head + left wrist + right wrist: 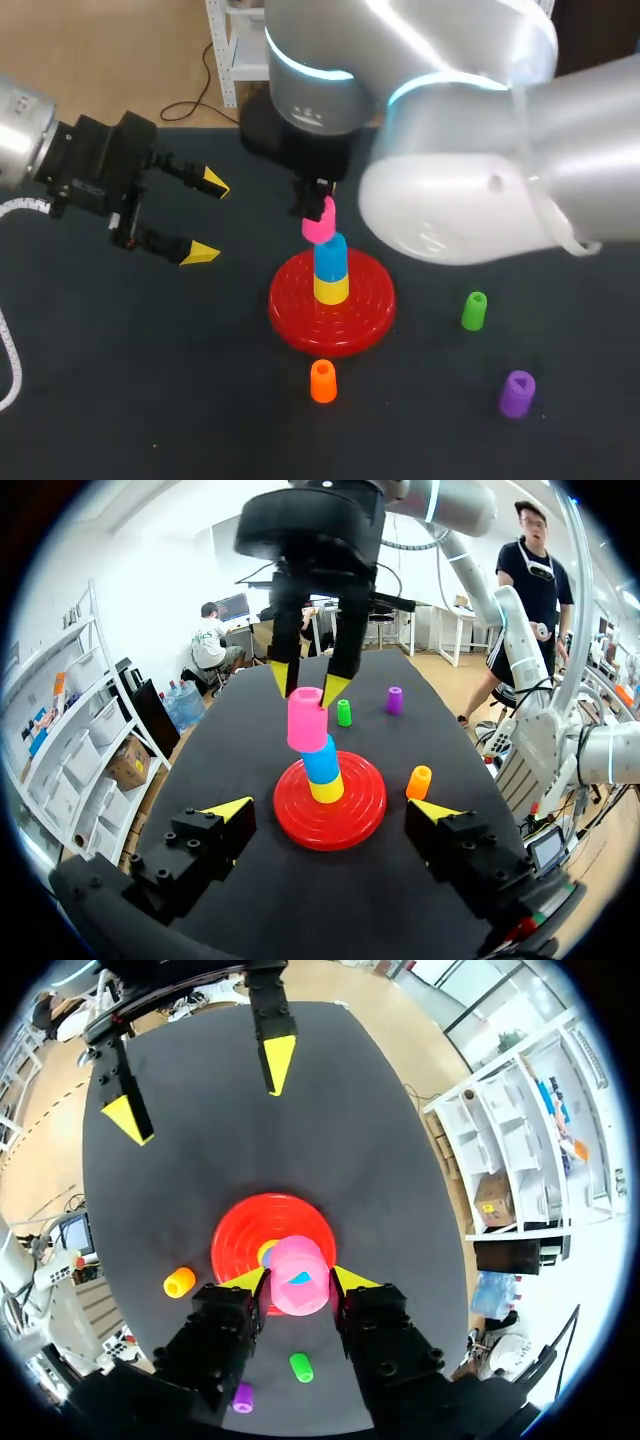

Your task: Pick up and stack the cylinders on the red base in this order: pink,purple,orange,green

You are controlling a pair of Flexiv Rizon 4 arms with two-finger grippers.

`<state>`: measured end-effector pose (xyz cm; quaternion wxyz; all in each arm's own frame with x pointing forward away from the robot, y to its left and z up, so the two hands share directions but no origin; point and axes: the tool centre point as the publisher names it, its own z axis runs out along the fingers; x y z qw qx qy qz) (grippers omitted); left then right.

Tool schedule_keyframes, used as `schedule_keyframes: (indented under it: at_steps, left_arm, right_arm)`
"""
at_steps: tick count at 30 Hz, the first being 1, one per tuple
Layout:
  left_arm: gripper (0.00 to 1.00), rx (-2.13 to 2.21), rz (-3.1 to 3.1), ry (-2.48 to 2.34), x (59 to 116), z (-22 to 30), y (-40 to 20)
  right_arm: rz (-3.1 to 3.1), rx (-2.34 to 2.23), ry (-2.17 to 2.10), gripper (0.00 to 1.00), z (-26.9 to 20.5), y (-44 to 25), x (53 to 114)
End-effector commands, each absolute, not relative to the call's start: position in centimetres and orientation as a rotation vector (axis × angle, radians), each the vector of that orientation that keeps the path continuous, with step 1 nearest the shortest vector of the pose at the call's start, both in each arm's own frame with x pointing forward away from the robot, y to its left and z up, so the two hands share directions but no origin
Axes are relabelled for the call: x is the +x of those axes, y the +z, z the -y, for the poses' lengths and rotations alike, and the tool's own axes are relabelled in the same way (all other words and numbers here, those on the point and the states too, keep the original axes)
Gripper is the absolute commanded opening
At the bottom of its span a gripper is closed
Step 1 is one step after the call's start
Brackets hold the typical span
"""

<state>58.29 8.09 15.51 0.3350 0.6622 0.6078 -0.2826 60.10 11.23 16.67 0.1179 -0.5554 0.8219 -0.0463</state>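
Observation:
My right gripper (309, 683) is shut on the pink cylinder (318, 225), its yellow tips on either side of it (298, 1276). The pink cylinder hangs slightly tilted right over a blue cylinder (330, 256), which stands on a yellow one (331, 289) at the centre of the red base (300, 310). I cannot tell whether pink and blue touch. The orange cylinder (323, 381) stands just in front of the base. To its right are the green cylinder (474, 311) and the purple cylinder (517, 393). My left gripper (207, 218) is open and empty, left of the base.
The dark table top (150, 400) carries only these pieces. My right arm's big white body (480, 150) hangs over the back right of the table. A white cable (8, 350) runs along the left edge.

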Motion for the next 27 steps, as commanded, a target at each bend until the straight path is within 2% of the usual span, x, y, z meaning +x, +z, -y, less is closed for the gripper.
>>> schedule_keyframes:
  at_steps: [1,27]
  left_arm:
    - [1.0,1.725,-1.58,-0.738,58.3,-8.2,15.4]
    - [1.0,1.725,-1.58,-0.738,58.3,-8.2,15.4]
  right_arm:
    - [-2.422,-1.626,-0.132,0.0,-11.2,16.6,60.4]
    - [-2.484,-1.633,-0.099,0.0,-9.9,15.5,59.9]
